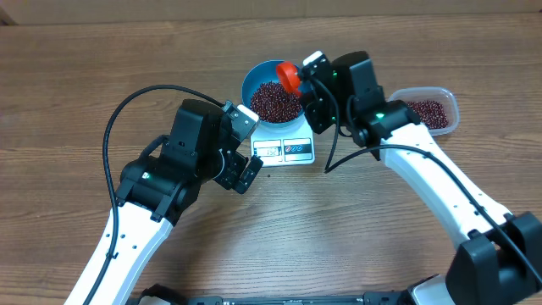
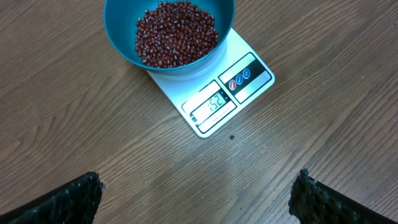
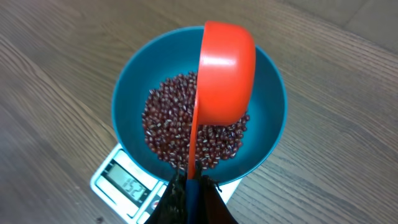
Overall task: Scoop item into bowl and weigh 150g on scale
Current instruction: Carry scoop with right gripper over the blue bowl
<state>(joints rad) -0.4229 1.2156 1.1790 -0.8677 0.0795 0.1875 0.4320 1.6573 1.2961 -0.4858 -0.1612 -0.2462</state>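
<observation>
1 bowl (image 1: 246,85), 1 scale (image 1: 292,151), 1 scoop (image 1: 289,76), 1 tub (image 1: 453,106); 2 arms: left arm (image 1: 127,237), right arm (image 1: 423,161); 2 bean heaps: bowl heap (image 1: 275,102), tub heap (image 1: 428,113).

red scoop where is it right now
Overhead, the red scoop hangs over the right rim of the blue bowl, held by the right gripper, tipped above the beans.
</observation>
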